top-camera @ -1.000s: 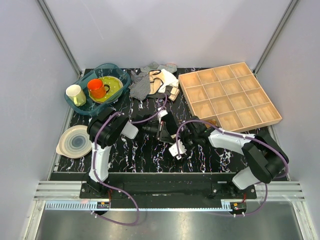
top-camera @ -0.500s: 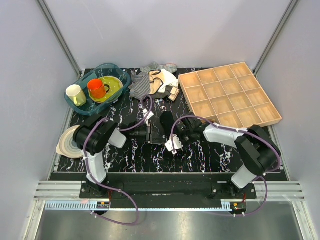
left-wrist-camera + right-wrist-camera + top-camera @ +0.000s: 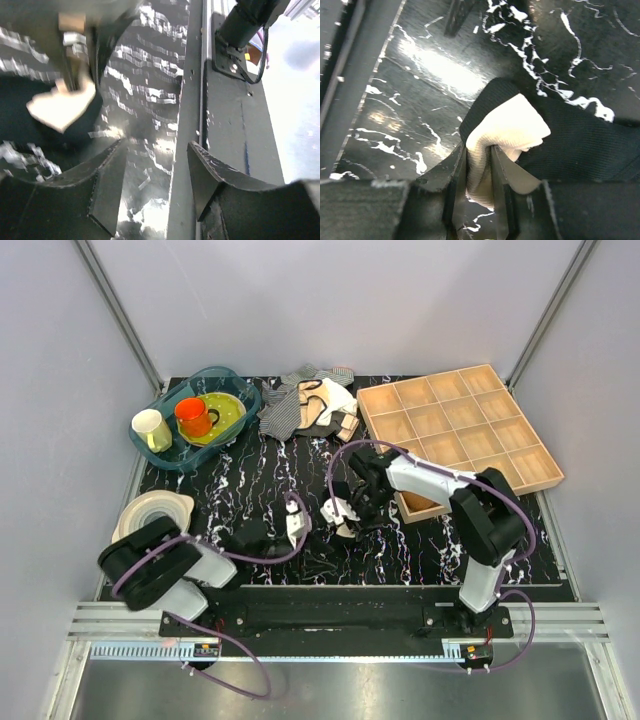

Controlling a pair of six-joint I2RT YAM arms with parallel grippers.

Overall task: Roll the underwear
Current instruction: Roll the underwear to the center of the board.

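The underwear is black fabric (image 3: 580,145) with a cream patch (image 3: 510,125), lying on the black marbled table. My right gripper (image 3: 479,160) is shut on the cream patch and holds that edge bunched just above the table. In the top view the right gripper (image 3: 345,512) sits mid-table with the patch (image 3: 333,508) at its tip; the black fabric barely shows against the table. My left gripper (image 3: 298,528) is low near the front edge, open and empty (image 3: 152,170). The patch (image 3: 60,105) and dark fabric lie ahead of it to the right.
A blue tub (image 3: 240,382) with two mugs and a plate stands back left. A white bowl (image 3: 150,508) is at the left edge. A pile of striped and tan cloths (image 3: 305,405) lies at the back. A wooden compartment tray (image 3: 430,379) is back right. The front rail (image 3: 190,125) runs beside the left gripper.
The left arm has pulled back toward the near left, away from the underwear, its gripper empty. The right gripper has closed on the cream patch.
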